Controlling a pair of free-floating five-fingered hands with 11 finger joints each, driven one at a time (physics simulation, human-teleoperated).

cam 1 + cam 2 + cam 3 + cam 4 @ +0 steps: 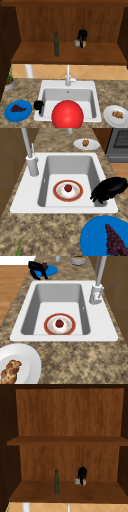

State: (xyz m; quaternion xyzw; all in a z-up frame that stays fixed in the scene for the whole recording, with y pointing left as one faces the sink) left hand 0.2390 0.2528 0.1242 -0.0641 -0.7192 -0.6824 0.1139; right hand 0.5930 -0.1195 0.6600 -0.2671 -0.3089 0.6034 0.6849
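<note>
1. The right hand (82, 37) is up on the lower shelf (100, 55) of the wall cabinet, with its fingers curled down round a small pale round thing (77, 43). What that thing is cannot be told. The upper view shows the same hold: the right hand (82, 474) sits on top of the pale thing (77, 481), just above the shelf board (100, 491).
2. A dark green bottle (56, 44) stands upright on the same shelf, to the left of that hand and apart from it; it shows too in the upper view (56, 482).
3. The left hand (38, 105) hangs at the front left corner of the sink (47, 85), between the sink's rim and a blue plate (10, 115). In the left side view its fingers (98, 196) droop, relaxed, over the sink's edge and hold nothing.
4. The blue plate carries a bunch of dark grapes (17, 108).
5. In the basin lies a red-rimmed plate (58, 196) with a small red fruit (68, 188) in its middle.
6. The faucet (68, 75) stands at the back of the sink.
7. A white plate (110, 118) with a piece of braided bread (117, 114) sits on the counter at the right.
8. A large red ball-like shape (67, 115) shows in front of the sink in the front view.
</note>
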